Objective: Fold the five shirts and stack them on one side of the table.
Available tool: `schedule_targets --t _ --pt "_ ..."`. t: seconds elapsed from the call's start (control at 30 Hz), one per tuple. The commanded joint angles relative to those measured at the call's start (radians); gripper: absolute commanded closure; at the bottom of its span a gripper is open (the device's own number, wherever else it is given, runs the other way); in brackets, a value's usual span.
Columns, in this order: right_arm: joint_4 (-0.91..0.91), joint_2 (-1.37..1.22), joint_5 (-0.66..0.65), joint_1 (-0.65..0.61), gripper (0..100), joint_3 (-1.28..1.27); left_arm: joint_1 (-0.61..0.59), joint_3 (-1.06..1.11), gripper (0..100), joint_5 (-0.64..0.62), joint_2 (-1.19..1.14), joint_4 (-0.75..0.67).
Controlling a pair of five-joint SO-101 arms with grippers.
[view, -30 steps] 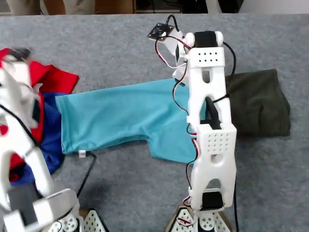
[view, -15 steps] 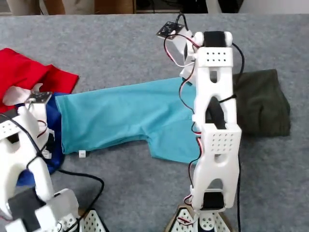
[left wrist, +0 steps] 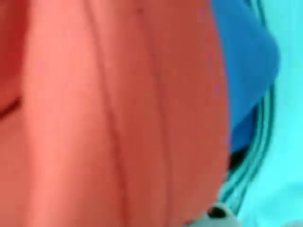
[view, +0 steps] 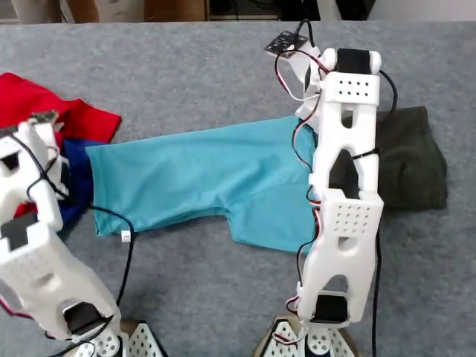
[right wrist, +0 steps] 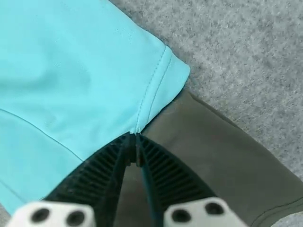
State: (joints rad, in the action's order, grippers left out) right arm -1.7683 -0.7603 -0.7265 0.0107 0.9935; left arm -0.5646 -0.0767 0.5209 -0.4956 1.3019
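Turquoise shirt [view: 193,178] spread flat at table centre, long side laid from 9 to 3 o'clock. Its hem edge at 3 o'clock is under right gripper [right wrist: 134,144], jaws closed above cloth at seam. Edge there lies over olive shirt [view: 409,160], which is folded at 3 o'clock side of table [view: 149,67]. Blue shirt [view: 74,160] partly covered by turquoise end at 9 o'clock; red shirt [view: 44,111] crumpled beside it at 10 o'clock. Left gripper [view: 58,172] is held low over red and blue cloth; its jaws are closed.
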Motion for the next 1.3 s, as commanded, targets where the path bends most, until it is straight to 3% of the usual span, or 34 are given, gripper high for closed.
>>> schedule_targets --t 0.0,0.2,0.37,0.47,0.57,0.67,0.9,1.07,1.13,1.27 --pt "-0.014 0.073 -0.029 0.016 99.6 0.007 -0.041 -0.381 98 -0.086 -0.170 0.005" --pt "-0.014 0.073 -0.031 0.007 99.6 0.007 -0.089 -0.933 98 -0.120 -0.329 0.167" --pt "-0.015 0.074 -0.031 -0.013 99.6 0.039 -0.057 -1.246 98 -0.112 -0.441 0.405" --pt "-0.018 0.105 -0.063 -0.019 96.6 0.054 -0.029 -1.313 98 -0.121 -0.472 0.462" --pt "-0.020 0.213 -0.120 -0.019 82.6 -0.007 -0.008 -1.289 98 -0.120 -0.420 0.462" --pt "-0.020 0.400 -0.256 -0.022 76.5 -0.188 0.023 -1.160 98 -0.118 -0.292 0.463" --pt "0.006 0.941 -0.522 -0.059 90.4 -0.868 0.141 -0.528 98 -0.163 0.346 0.457" --pt "0.126 1.233 -0.557 -0.137 90.3 -1.342 0.270 -0.012 98 -0.163 0.622 0.295" --pt "0.157 1.320 -0.557 -0.191 87.0 -1.509 0.272 0.138 98 -0.163 0.673 0.213" --pt "0.302 1.449 -0.549 -0.285 77.6 -1.797 0.226 0.284 98 -0.161 0.742 0.195"
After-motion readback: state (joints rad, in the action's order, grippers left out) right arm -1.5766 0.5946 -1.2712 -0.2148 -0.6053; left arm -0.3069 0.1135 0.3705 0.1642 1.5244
